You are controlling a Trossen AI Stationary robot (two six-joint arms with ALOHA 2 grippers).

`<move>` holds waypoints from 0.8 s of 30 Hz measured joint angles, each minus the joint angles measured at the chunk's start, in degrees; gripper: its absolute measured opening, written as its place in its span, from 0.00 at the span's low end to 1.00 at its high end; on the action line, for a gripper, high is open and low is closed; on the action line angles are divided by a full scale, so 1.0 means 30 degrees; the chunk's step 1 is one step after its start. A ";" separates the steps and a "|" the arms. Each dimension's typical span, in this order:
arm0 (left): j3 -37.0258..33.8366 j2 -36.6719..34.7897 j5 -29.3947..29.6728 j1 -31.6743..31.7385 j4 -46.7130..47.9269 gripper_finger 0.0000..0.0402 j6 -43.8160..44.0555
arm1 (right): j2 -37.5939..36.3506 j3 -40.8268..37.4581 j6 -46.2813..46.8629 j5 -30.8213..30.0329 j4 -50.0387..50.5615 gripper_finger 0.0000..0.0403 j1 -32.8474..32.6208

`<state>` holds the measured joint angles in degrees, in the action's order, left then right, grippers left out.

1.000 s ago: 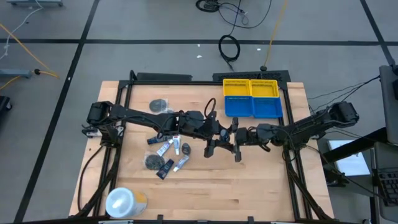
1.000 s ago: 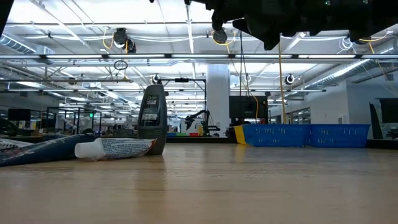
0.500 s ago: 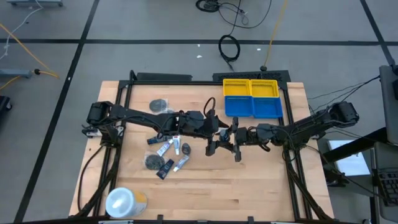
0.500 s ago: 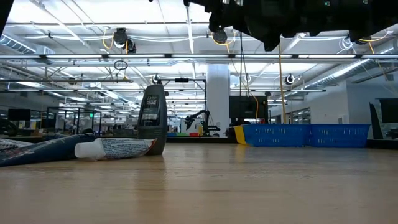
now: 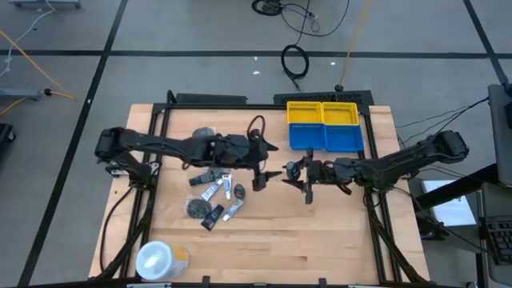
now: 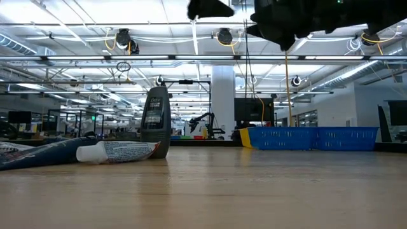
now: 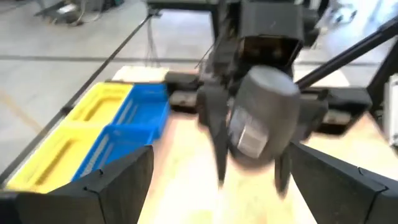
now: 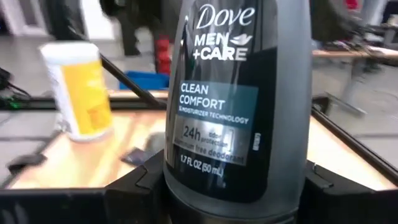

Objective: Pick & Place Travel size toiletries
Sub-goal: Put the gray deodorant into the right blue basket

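My right gripper (image 5: 298,173) is shut on a dark grey deodorant stick (image 8: 239,93), held above the table's middle. My left gripper (image 7: 227,202) stands open a little to its left (image 5: 262,171), facing the stick (image 7: 261,118), nothing between its fingers. The other toiletries lie left of centre: small white and blue tubes (image 5: 220,190), a dark navy tube (image 5: 212,218) and two dark grey round pieces (image 5: 206,134) (image 5: 194,208). In the low view one such stick (image 6: 156,121) stands on its base, with tubes (image 6: 117,151) lying beside it. My right gripper pinches the deodorant stick's lower part (image 8: 186,186) between its two fingers (image 7: 214,140), one on each narrow side. The fingers come level from the table's right. The stick is lifted clear of the table, its front label toward my wrist with the lettering upright.
Two yellow bins (image 5: 322,112) and two blue bins (image 5: 326,138) stand at the far right of the table. A large white-and-yellow canister (image 5: 160,260) stands at the near left corner. Bare wood lies along the near side, right of the canister.
My left gripper has drawn back from the deodorant stick toward the table's left edge and risen a little, coming clear of it. The stick has stayed in my right gripper, which has kept nearly still.
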<state>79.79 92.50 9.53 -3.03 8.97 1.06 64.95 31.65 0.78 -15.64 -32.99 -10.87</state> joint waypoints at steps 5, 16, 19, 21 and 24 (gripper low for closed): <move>0.0013 -0.0970 0.1015 -0.0086 0.2444 0.91 0.0948 | -0.1945 0.0004 0.0907 -0.3335 0.4017 0.47 0.0310; 0.0000 -0.1104 0.1395 -0.0158 0.5426 0.91 0.2201 | -0.5027 0.0003 0.4026 -0.6389 1.3295 0.47 0.3820; 0.0000 -0.1096 0.1395 -0.0158 0.5280 0.91 0.2347 | -0.5233 -0.0004 0.4538 -0.6403 1.5319 0.47 0.5448; 0.0003 -0.1096 0.1395 -0.0158 0.5083 0.91 0.2339 | -0.5251 -0.0004 0.4714 -0.6383 1.6702 0.47 0.6590; 0.0000 -0.1096 0.1395 -0.0158 0.4970 0.91 0.2335 | -0.5247 -0.0004 0.5005 -0.6315 1.8687 0.47 0.8217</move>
<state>79.79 89.21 13.72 -3.51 23.88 8.07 49.21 31.64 15.80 -34.58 23.07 13.78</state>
